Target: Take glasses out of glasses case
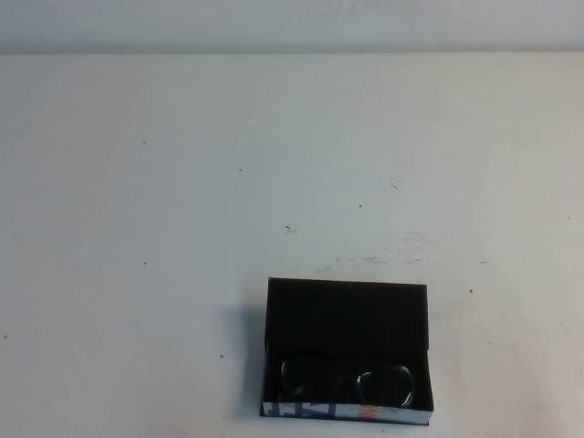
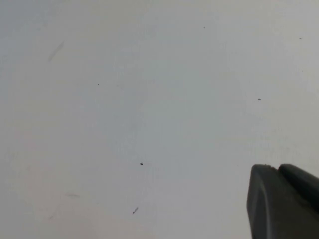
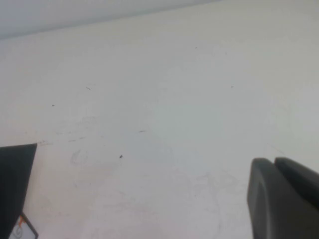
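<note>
We see the white desk, bare but for a few small dark specks and faint scuffs scattered across it. Part of our left gripper shows as a dark, rounded block above the surface, two dark pieces lying side by side. We cannot tell whether it is closed or parted. No desk edge or corner shows here.
</note>
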Controlling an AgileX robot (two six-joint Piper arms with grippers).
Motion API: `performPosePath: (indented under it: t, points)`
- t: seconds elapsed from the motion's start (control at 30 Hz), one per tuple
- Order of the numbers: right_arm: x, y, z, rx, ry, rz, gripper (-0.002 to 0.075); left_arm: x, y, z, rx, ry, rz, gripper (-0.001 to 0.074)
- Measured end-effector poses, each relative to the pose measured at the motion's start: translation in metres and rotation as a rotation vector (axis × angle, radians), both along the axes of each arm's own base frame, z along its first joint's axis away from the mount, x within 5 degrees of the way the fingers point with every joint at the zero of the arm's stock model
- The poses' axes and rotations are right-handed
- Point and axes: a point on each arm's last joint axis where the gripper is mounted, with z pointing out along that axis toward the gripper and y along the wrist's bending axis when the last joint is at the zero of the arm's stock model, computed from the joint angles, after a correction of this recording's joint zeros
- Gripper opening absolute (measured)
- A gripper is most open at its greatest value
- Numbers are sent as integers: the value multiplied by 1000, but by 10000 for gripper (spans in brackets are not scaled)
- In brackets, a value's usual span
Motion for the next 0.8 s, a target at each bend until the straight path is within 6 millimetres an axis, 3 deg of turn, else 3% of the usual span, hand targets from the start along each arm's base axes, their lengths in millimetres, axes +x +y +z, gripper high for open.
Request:
performPosePath:
  t: [0.8]
  points:
    - [0, 1, 2, 56, -22, -1, -18, 0, 0, 0, 0, 0, 0, -5]
